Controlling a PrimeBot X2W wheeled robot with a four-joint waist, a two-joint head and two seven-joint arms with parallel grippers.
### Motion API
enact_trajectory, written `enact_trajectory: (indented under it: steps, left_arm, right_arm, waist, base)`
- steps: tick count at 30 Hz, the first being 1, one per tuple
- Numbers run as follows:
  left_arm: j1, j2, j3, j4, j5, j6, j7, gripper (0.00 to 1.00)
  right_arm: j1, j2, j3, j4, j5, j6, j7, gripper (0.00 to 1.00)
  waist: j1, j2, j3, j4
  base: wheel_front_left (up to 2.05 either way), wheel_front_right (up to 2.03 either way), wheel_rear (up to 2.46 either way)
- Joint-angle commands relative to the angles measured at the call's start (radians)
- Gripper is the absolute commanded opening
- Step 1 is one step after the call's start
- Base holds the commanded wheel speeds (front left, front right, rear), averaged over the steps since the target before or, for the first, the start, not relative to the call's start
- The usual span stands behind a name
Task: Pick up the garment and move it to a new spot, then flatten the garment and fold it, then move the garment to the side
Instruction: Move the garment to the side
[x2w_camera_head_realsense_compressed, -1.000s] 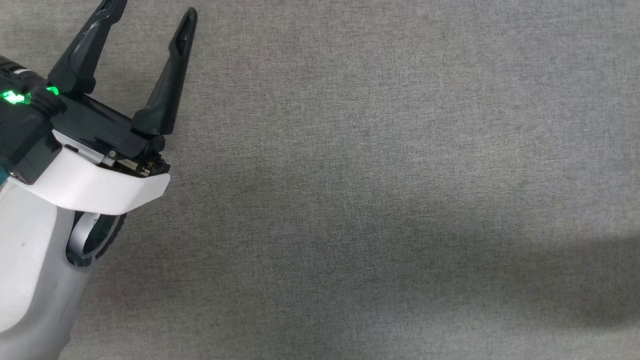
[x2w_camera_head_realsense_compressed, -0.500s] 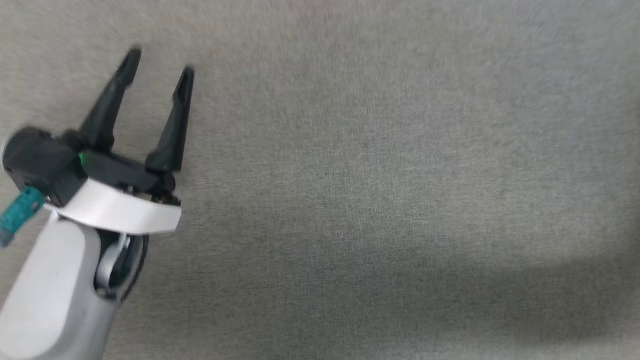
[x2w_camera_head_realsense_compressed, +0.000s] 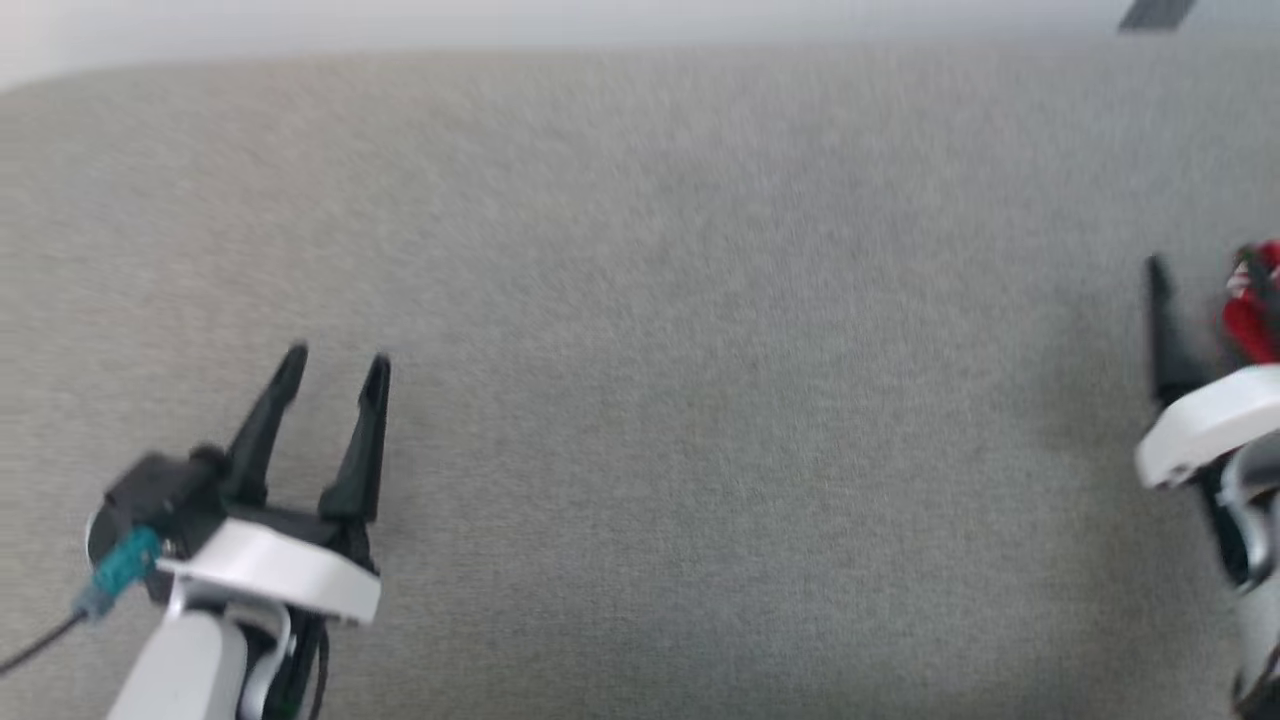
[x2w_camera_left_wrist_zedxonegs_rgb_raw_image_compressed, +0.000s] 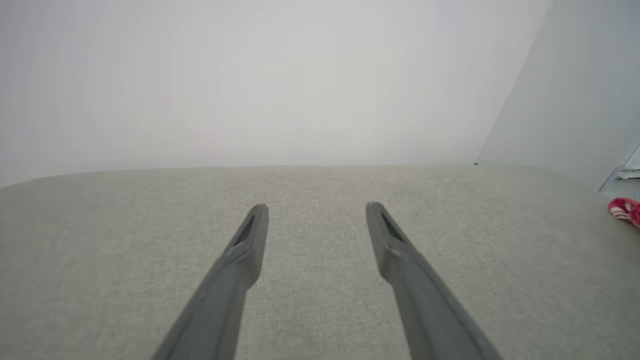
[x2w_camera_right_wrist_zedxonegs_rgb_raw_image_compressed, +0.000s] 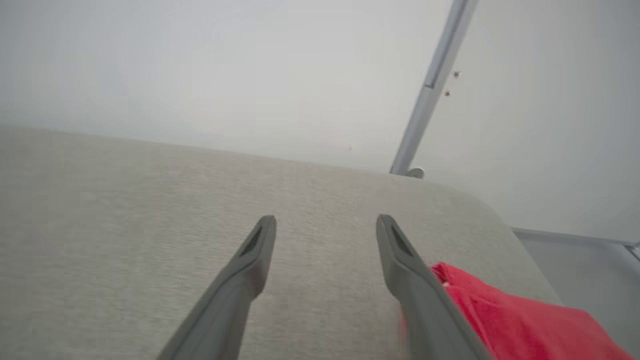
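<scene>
Head view: the camera has swung upward since a second ago, so the whole picture has shifted. The bench's (x2w_camera_head_realsense_compressed: 640, 300) far edge, the right gripper (x2w_camera_right_wrist_zedxonegs_rgb_raw_image_compressed: 326, 220) and a scrap of red now come in at the right border. That is the camera's move, though both grippers have moved too.
Left gripper (x2w_camera_head_realsense_compressed: 337, 362): jaws released with nothing between them, over bare grey cloth at the bench's left.
Right gripper: jaws spread wide and empty, pointing across the bench.
Garment (x2w_camera_right_wrist_zedxonegs_rgb_raw_image_compressed: 505, 320): the red jersey lies at the bench's right end, just beside the right gripper's outer finger. Whether they touch I cannot tell. White stripes show on one edge. Too little shows to say whether it is folded or bunched.
Meaning for the task: the scene fits a jersey waiting at the edge to be picked up, and equally one already folded and set aside.
Writing: no brand, label or lettering can be read.
</scene>
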Motion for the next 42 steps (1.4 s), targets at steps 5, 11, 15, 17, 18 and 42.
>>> enact_trajectory:
  steps: [5,11,15,17,18,42]
  left_arm:
    - [0.087,-0.024,0.032,0.022,0.0,0.002,-0.005,1.0]
    - [0.164,-0.051,0.075,0.026,0.019,0.002,-0.005,1.0]
    - [0.215,-0.067,0.089,0.02,0.031,0.002,-0.005,1.0]
    - [0.237,-0.075,0.097,0.016,0.033,0.002,-0.005,1.0]
    - [0.249,-0.079,0.1,0.013,0.035,0.002,-0.005,1.0]
    - [0.42,-0.109,0.128,-0.111,0.07,0.002,-0.005,1.0]
  right_arm:
    - [0.073,0.044,0.05,0.003,0.043,-0.001,-0.055,1.0]
    - [0.172,0.085,0.062,-0.04,0.077,-0.001,-0.11,1.0]
    - [0.25,0.119,0.072,-0.089,0.098,-0.001,-0.127,1.0]
    - [0.284,0.14,0.069,-0.116,0.104,-0.001,-0.135,1.0]
    - [0.303,0.148,0.066,-0.13,0.104,-0.001,-0.138,1.0]
    - [0.601,0.256,-0.073,-0.396,0.105,-0.001,-0.147,1.0]
  waist:
    - [0.0,-0.0001,-0.113,0.046]
    - [0.0,-0.0001,-0.18,0.077]
    - [0.0,-0.0001,-0.22,0.091]
    - [0.0,-0.0001,-0.237,0.095]
    - [0.0,-0.0001,-0.245,0.098]
    - [0.0,-0.0001,-0.295,0.126]
  base:
    - [0.0,0.0,0.0]
    - [0.0,0.0,0.0]
    - [0.0,0.0,0.0]
    - [0.0,0.0,0.0]
    - [0.0,0.0,0.0]
    - [0.0,0.0,0.0]
